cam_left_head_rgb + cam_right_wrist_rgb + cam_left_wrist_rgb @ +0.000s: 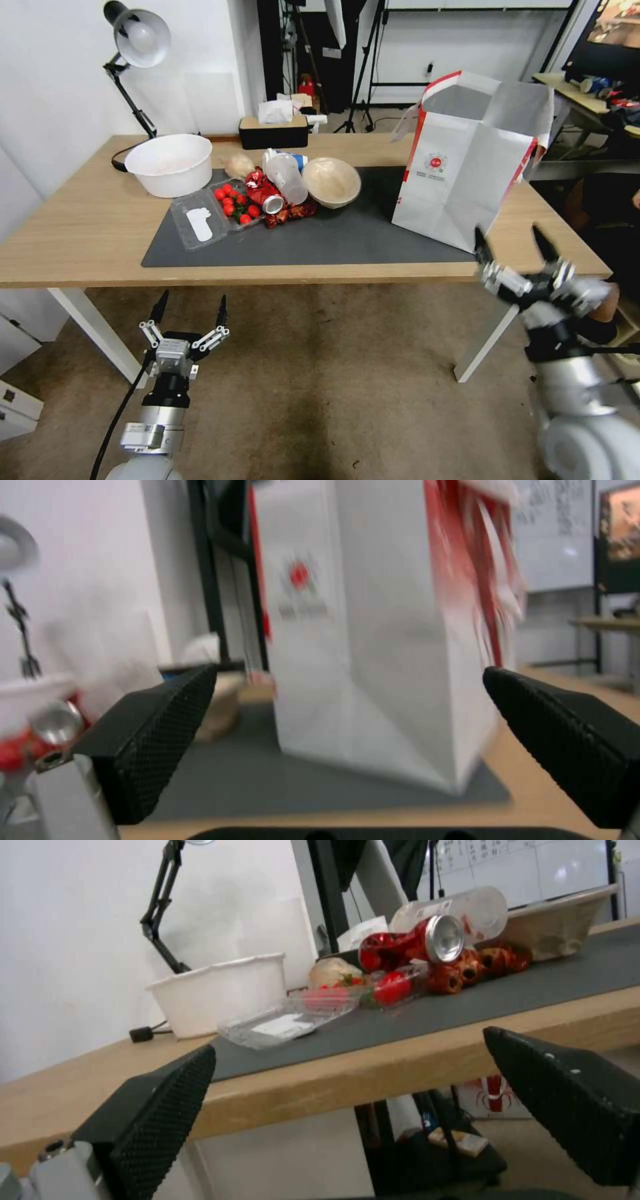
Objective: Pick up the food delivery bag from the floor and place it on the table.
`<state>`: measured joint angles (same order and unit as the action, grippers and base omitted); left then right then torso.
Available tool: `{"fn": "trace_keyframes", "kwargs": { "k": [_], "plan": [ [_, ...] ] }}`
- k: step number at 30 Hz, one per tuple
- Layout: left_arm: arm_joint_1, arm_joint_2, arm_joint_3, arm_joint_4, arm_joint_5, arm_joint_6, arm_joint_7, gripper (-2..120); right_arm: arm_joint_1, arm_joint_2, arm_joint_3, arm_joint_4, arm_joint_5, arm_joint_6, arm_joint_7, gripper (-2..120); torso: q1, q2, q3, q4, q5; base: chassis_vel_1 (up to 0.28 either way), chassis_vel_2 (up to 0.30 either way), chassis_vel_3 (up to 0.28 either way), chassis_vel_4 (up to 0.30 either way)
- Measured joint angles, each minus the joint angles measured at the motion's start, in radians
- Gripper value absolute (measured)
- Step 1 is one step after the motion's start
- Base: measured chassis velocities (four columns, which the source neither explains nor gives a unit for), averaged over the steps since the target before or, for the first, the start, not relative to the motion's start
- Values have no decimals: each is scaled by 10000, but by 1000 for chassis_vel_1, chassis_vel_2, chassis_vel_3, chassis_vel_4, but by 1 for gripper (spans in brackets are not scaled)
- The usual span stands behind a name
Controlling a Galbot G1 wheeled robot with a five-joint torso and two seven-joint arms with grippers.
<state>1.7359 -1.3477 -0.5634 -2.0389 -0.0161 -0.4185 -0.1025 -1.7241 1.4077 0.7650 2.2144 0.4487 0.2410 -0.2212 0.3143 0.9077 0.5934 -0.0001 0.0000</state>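
At the table's right front corner we hold our right gripper released, jaws spread wide and nothing between them. It hovers just off the table edge, close in front of the bag but apart from it. From the right wrist, the bag stands straight ahead between the two black fingers, its round red logo facing us and a red side panel on one flank.

The bag stands upright on the table with its mouth open, foil lining showing inside. Its base sits partly on the dark mat, at the mat's right end, with one corner over bare wood.

Our left gripper hangs low over the floor, in front of the table's left half and below its edge, jaws likewise apart and empty. Its wrist view looks up past the table edge at the mat.

On the mat's left half lies a cluster: a clear tray of small red fruit, a red can, a clear tipped bottle and a beige bowl. A white bowl sits on the wood just left of the mat, with a lamp behind it.
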Motion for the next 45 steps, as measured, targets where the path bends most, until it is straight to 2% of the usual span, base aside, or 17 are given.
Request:
{"fn": "trace_keyframes", "kwargs": {
  "k": [4, 12, 45],
  "plan": [
    [-22, 4, -7, 106, 14, 22, -7, 100, -242, 448, -75, -790, -595, 458, -18, 100, 0, 0, 0, 1, 0, 0, 0, 0, 0],
    [-43, -5, -10, 144, 62, 27, 11, 100, -337, 603, -53, -1552, -806, 946, -178, 100, 1, -1, 0, 1, 0, 0, 0, 0, 0],
    [33, -43, -62, 136, 157, 14, 183, 100, -107, 527, 40, -1217, -728, 918, -334, 100, 2, -1, 1, 1, 1, 0, 0, 0, 0]
  ]
}}
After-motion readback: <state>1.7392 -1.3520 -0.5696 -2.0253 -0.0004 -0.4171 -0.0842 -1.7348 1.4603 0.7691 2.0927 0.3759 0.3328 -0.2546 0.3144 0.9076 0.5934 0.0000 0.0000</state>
